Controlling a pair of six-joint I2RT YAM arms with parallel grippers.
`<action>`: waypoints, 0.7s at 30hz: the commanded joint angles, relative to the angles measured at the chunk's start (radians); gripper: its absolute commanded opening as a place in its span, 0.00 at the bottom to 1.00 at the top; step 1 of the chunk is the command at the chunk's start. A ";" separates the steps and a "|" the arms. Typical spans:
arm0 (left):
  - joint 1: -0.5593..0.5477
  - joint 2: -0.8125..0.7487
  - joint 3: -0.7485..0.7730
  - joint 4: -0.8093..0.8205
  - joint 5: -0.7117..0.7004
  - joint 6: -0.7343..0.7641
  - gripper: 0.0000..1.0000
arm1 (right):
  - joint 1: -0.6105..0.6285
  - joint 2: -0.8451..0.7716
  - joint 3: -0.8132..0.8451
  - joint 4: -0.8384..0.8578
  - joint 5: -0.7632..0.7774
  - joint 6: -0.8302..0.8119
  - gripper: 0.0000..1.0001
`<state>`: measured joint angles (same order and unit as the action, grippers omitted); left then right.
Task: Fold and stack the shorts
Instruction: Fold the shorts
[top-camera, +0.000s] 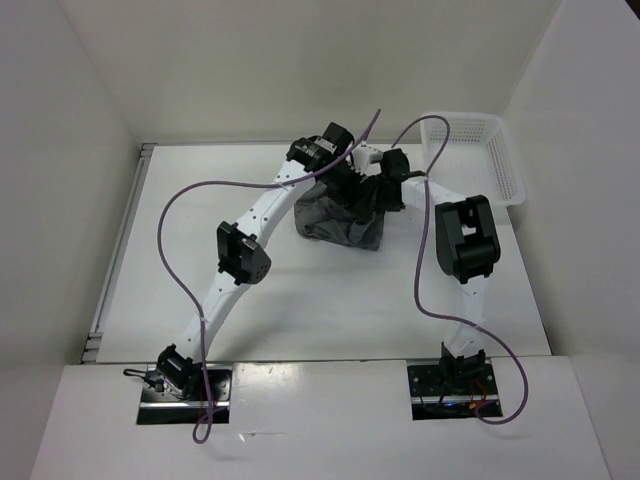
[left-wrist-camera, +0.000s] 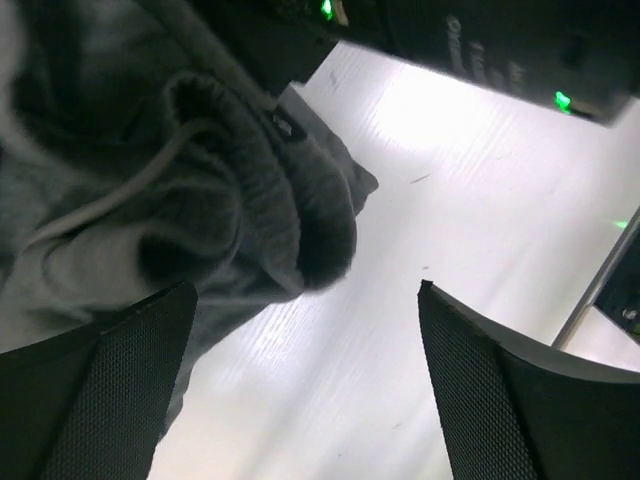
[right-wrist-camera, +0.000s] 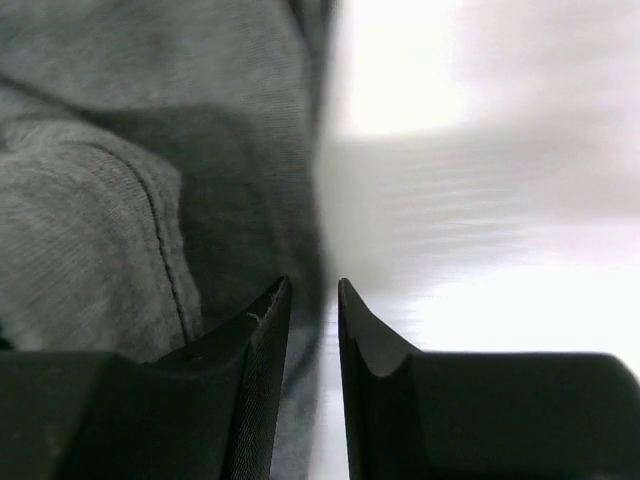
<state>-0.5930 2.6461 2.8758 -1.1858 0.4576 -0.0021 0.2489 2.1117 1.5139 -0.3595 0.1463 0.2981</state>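
The shorts (top-camera: 340, 228) sit in a bunched grey heap on the white bench (top-camera: 300, 300), toward its far edge and a little right of the middle, apart from the white mesh basket (top-camera: 508, 155) that stands in the far right corner. In the top view both arms reach over the heap from the near edge, and their wrists meet above its far side, covering the upper part of the cloth. The left gripper (left-wrist-camera: 310, 400) is spread wide and grips nothing. One of its fingers (left-wrist-camera: 110, 400) is low beside the cloth, the other stands over bare bench, and bright tabletop shows between them. Just ahead of that finger a thick rolled waistband (left-wrist-camera: 290, 200) curls over, with the thin pale drawstring (left-wrist-camera: 110, 195) lying across the folds behind it. The right gripper (right-wrist-camera: 315, 380) has its fingers nearly pressed together, with only a narrow slit left. The vertical edge of the grey fabric runs down into that slit, but the gripper is not pinching the shorts at their edge. A sewn seam (right-wrist-camera: 165, 250) curves down the cloth to the left of the fingers, and the bench to the right of them is blurred.
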 joint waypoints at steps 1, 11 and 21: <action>0.007 -0.040 0.082 0.034 0.044 0.002 0.98 | -0.059 -0.116 0.025 -0.027 0.230 -0.023 0.31; 0.058 -0.210 0.099 0.043 -0.037 0.002 1.00 | -0.099 -0.286 -0.003 0.004 0.239 -0.177 0.45; 0.162 -0.428 -0.641 0.134 -0.250 0.002 1.00 | -0.068 -0.360 -0.058 -0.053 -0.505 -0.185 0.64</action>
<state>-0.4248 2.2646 2.4508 -1.1172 0.2985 -0.0036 0.1585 1.7802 1.4940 -0.3977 -0.1513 0.1116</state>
